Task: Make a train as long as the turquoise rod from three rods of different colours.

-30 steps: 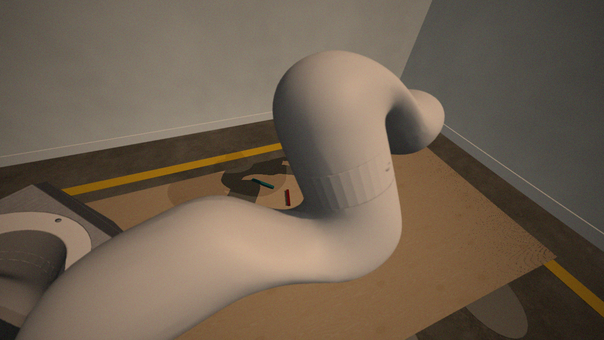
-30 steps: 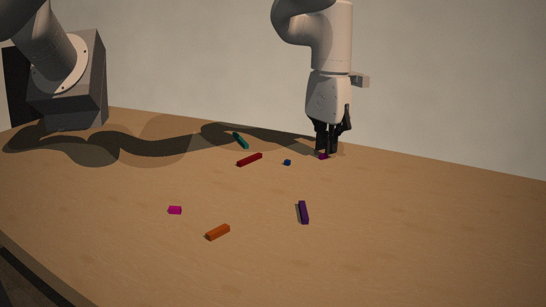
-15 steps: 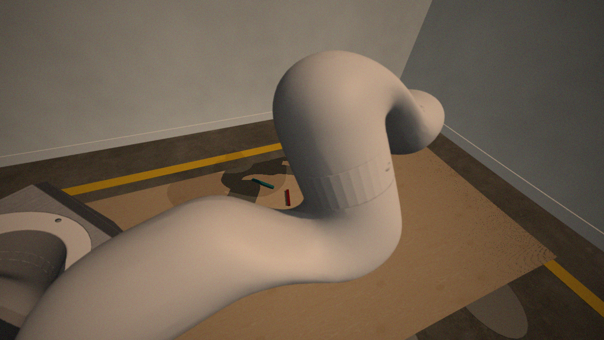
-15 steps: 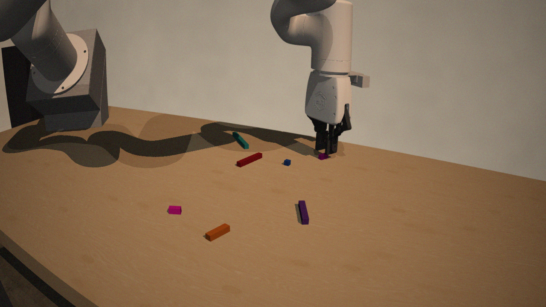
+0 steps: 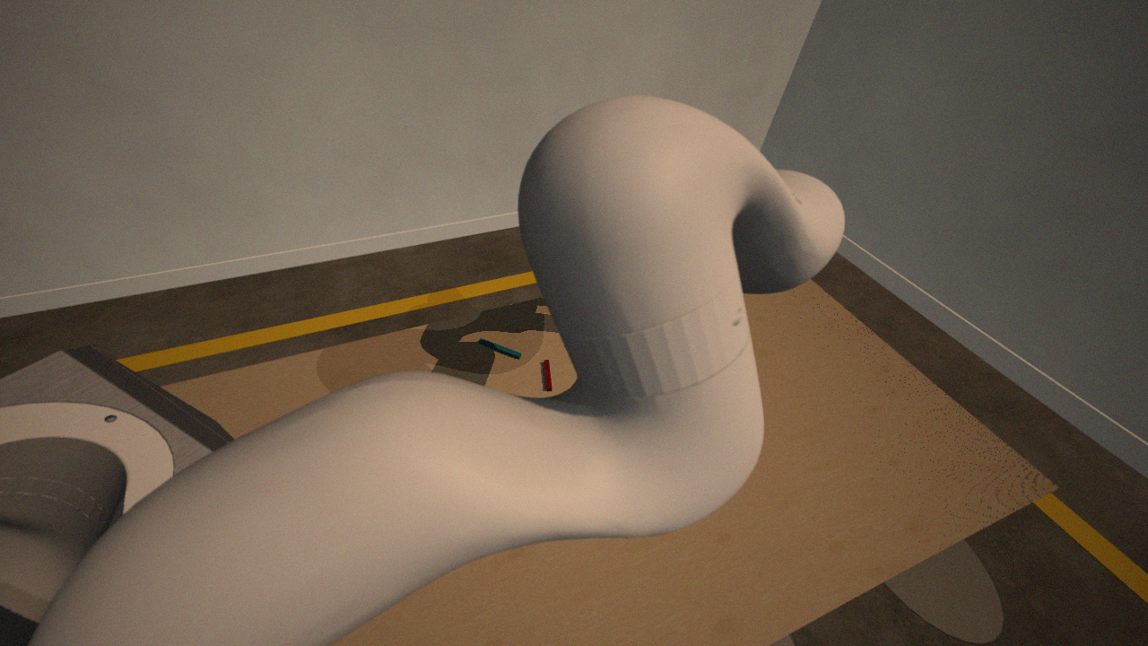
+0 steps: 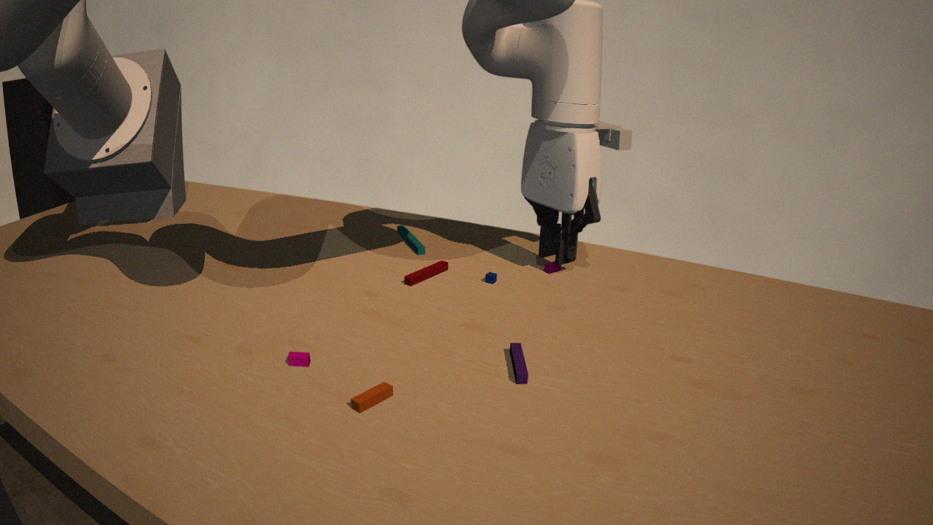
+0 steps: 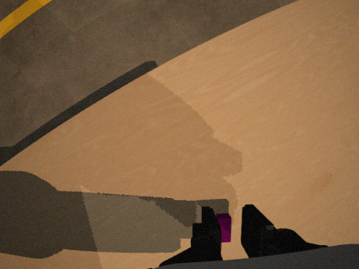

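Note:
My gripper (image 6: 560,256) stands upright near the table's far edge, with its fingertips down at the table. A short magenta rod (image 6: 552,267) lies on the table between the fingers. In the wrist view the gripper (image 7: 232,229) is narrowly open: the magenta rod (image 7: 224,226) sits against the left finger, with a gap to the right finger. The turquoise rod (image 6: 410,239) lies to the left in the arm's shadow and also shows in the top view (image 5: 499,347). The red rod (image 6: 425,273) lies just in front of it. A blue rod (image 6: 490,277) lies between the red rod and the gripper.
A second magenta rod (image 6: 298,358), an orange rod (image 6: 372,396) and a purple rod (image 6: 517,362) lie apart nearer the front. The arm's base block (image 6: 117,137) stands at the far left. The arm hides most of the table in the top view.

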Available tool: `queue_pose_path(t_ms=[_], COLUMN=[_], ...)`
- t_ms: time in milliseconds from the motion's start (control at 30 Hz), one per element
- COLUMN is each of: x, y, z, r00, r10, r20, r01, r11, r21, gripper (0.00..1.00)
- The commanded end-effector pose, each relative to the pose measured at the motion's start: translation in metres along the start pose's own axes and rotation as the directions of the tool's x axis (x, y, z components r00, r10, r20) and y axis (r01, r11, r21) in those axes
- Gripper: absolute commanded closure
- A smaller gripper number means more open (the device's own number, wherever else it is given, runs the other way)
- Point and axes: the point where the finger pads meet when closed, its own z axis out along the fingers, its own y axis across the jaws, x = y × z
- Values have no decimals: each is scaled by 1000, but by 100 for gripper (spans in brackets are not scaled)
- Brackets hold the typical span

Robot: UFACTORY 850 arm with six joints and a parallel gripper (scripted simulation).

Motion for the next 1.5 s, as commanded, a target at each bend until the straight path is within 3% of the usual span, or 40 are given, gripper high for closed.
queue_pose_path(t_ms=[0, 1467], x=[1, 1], y=[0, 0], z=[0, 13], r00=[1000, 1000], r10=[0, 0], r20=[-1, -1], r01=[0, 0], r11=[1000, 1000], r21=[-1, -1], gripper=[76, 76])
